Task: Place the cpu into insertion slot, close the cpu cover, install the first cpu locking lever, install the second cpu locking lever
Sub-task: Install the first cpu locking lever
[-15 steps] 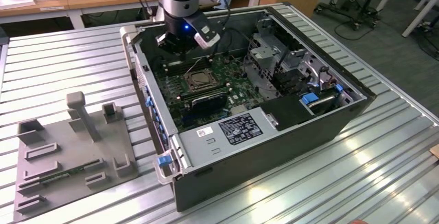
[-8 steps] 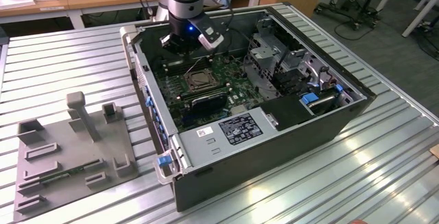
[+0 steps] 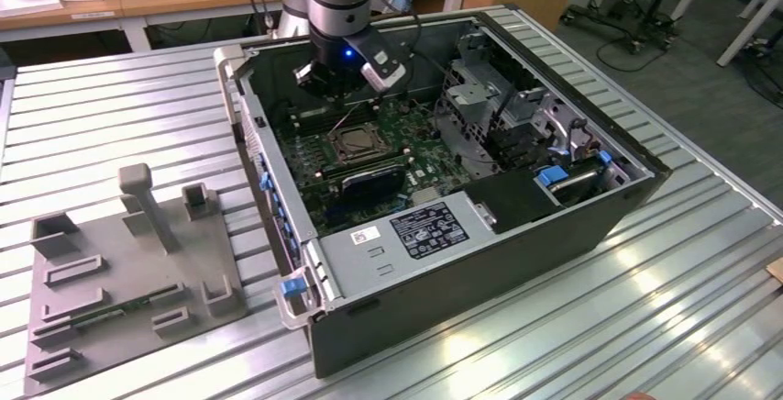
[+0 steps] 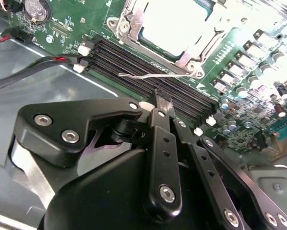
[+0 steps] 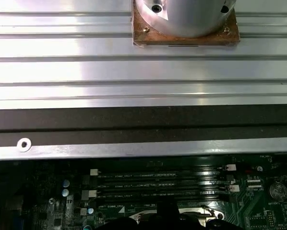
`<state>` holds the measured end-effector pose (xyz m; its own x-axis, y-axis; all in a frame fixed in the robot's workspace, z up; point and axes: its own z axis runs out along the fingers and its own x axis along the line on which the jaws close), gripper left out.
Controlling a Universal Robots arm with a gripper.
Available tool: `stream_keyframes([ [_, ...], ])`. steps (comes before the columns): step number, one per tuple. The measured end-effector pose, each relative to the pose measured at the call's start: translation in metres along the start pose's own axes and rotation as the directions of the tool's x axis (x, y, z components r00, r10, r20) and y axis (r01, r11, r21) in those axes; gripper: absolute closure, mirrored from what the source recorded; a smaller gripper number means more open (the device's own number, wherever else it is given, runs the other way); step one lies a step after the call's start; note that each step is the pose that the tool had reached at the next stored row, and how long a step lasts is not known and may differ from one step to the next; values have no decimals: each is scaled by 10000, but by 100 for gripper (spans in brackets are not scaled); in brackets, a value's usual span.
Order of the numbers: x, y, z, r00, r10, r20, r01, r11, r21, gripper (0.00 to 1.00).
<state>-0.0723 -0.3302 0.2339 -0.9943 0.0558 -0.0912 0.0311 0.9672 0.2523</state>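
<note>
My gripper (image 3: 347,95) hangs inside the open computer case, just behind the insertion slot (image 3: 355,140) on the green motherboard (image 3: 416,134). In the second wrist view its black fingertips (image 4: 162,101) are pressed together over the black memory slots (image 4: 148,62), holding nothing. Beyond them the cpu (image 4: 174,21) lies pale and flat in the socket. The cpu cover (image 4: 134,24) lies as a metal frame around it. A thin wire locking lever (image 4: 148,75) sticks out from the socket's corner over the memory slots. In the first wrist view the socket rim (image 5: 203,211) peeks past the dark gripper tip (image 5: 167,218).
The case walls (image 3: 263,161) box in the board. A drive cage (image 3: 483,97) stands at the exterior view's right, and a labelled power supply at the front middle. Black and red cables (image 4: 38,67) run near the memory slots. A grey fixture plate (image 3: 123,272) lies on the slatted table.
</note>
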Motion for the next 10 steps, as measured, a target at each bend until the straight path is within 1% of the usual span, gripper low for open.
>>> stream_keyframes([
  [3, -11, -1, 9, 10000, -3, -1, 3, 10000, 1, 89],
  [6, -47, -2, 25, 10000, -2, 0, 2, 10000, -1, 89],
  [10, -62, -7, 47, 10000, -3, 0, 3, 10000, 10, 89],
])
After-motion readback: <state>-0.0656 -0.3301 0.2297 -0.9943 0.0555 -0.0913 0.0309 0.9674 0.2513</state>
